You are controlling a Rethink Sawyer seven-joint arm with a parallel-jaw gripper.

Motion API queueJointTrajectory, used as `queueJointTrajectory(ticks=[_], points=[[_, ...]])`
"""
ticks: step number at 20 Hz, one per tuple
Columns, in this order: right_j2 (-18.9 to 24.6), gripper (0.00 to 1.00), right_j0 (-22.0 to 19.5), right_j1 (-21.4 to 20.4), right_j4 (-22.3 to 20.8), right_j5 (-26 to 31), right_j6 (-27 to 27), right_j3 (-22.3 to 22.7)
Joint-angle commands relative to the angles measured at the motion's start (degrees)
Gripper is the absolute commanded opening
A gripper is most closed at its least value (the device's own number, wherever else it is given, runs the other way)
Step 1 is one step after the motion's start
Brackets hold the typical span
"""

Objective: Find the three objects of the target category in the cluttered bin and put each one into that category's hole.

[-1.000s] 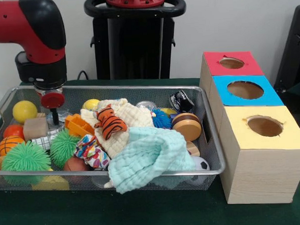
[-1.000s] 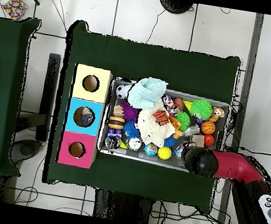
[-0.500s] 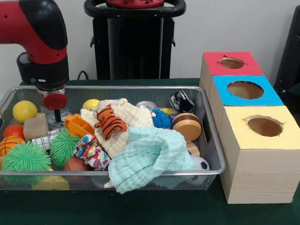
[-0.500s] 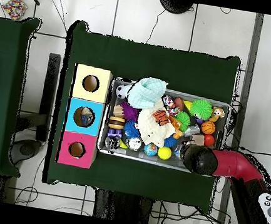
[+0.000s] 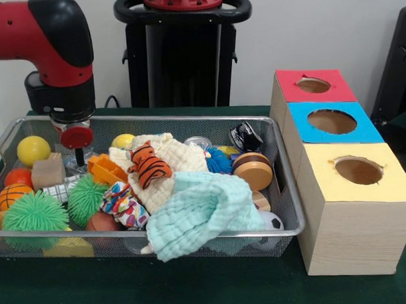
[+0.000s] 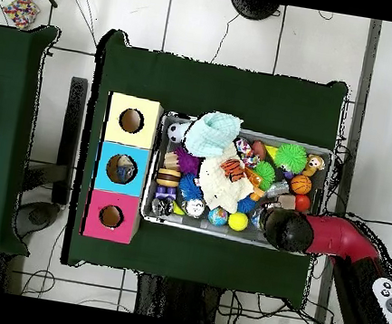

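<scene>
I count three boxes (image 5: 337, 160) — two green spiky balls (image 5: 33, 212), one tiger toy (image 5: 149, 164), two cloths (image 5: 202, 212).

Your front camera sits low and close, facing the wire bin (image 5: 284, 189) and boxes (image 5: 355, 207). Your overhead camera looks straight down from high up. Both views share the bin (image 6: 155, 167).

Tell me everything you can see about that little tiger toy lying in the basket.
The tiger toy is a small stuffed animal, orange with black stripes and a pale muzzle, soft and plush by its look. It lies tilted on top of a cream waffle-weave cloth near the middle of the wire basket, touching only that cloth as far as shows. A mint green cloth lies just in front of it. From overhead it shows as an orange striped patch on the cream cloth. Nothing grips it.
</scene>
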Motion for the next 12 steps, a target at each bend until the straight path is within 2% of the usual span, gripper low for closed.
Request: queueJointTrajectory(ticks=[1, 4, 8, 12], points=[[3.41, 0.00, 1.03, 4.35, -1.57, -1.45, -0.70, -1.38], [3.77, 0.00, 0.54, 3.32, -1.02, -1.38, -0.73, -0.36], [4.85, 0.00, -0.27, -3.21, 1.56, 2.72, -3.02, 2.32], [6.69, 0.00, -1.69, -7.79, 5.43, 7.33, -5.98, 3.30]])
